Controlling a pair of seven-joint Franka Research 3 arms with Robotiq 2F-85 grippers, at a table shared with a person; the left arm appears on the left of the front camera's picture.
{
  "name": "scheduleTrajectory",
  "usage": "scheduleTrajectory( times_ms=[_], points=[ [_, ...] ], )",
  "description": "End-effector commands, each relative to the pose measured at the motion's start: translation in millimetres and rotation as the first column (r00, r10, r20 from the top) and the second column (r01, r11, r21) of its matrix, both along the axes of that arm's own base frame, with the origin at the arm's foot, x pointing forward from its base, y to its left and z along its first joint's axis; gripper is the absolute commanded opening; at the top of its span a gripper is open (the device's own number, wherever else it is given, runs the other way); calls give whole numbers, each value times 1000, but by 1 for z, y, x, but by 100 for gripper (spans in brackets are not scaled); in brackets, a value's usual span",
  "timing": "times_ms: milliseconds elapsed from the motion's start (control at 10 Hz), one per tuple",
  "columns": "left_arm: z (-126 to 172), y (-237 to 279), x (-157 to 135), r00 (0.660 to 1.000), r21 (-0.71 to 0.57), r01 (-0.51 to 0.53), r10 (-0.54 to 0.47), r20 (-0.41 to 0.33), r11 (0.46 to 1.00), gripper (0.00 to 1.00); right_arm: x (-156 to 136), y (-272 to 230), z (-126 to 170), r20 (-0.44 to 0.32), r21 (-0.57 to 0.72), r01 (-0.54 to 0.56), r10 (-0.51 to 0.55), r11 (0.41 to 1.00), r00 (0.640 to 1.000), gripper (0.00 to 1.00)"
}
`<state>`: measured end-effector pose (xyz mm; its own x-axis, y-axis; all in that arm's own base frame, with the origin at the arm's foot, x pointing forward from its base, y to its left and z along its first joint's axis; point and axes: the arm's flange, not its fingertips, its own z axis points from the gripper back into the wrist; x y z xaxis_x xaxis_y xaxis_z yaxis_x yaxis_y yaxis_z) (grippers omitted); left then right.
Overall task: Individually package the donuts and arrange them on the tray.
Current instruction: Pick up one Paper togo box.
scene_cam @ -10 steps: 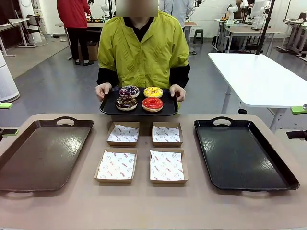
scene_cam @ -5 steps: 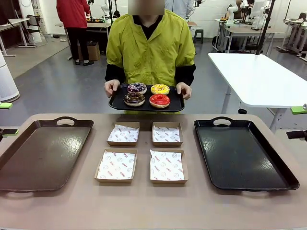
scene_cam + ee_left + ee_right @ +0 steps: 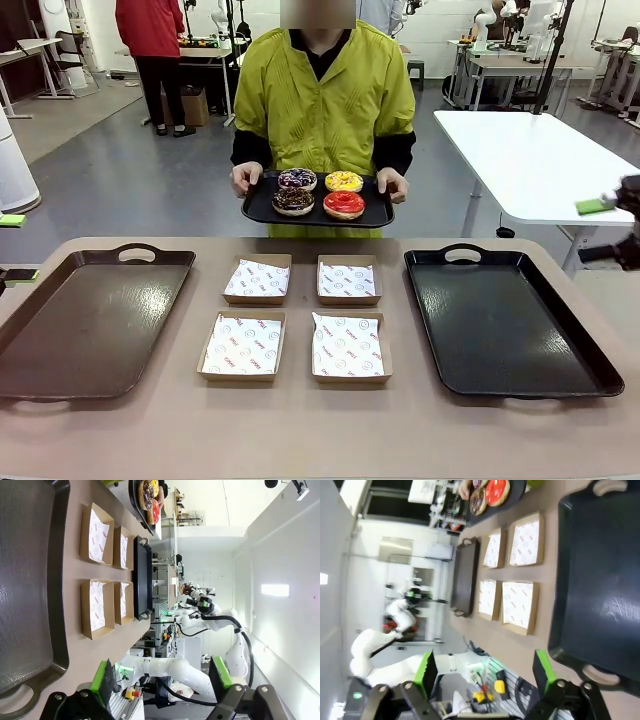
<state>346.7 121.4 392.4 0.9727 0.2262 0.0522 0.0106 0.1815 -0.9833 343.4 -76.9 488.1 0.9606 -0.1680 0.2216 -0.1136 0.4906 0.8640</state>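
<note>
Since nothing is packed yet, the worktop is laid out ready: a left tray and a right tray for finished packs, with four open boxes between them. Beyond the far edge a person holds a small tray level, carrying all four donuts. The left hand and right hand hang spread and empty. The liners' red print is too small to read.
</note>
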Motion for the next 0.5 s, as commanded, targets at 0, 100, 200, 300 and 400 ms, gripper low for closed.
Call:
scheduleTrajectory(
  times_ms=[0,100,200,300,400],
  points=[
    [1,0,1,1000,-12,-15,15,13,1000,100,44,54,37,-63,-220,-9,-5,975,998,100],
    [1,0,1,1000,-12,-15,15,13,1000,100,63,87,43,-106,-307,-27,-6,951,994,100],
    [1,0,1,1000,-12,-15,15,13,1000,100,79,127,39,-137,-423,-67,9,904,991,100],
    [1,0,1,1000,-12,-15,15,13,1000,100,93,160,29,-140,-530,-80,6,844,990,100],
    [1,0,1,1000,-12,-15,15,13,1000,100,105,189,17,-146,-635,-78,-20,769,989,100]
  ],
)
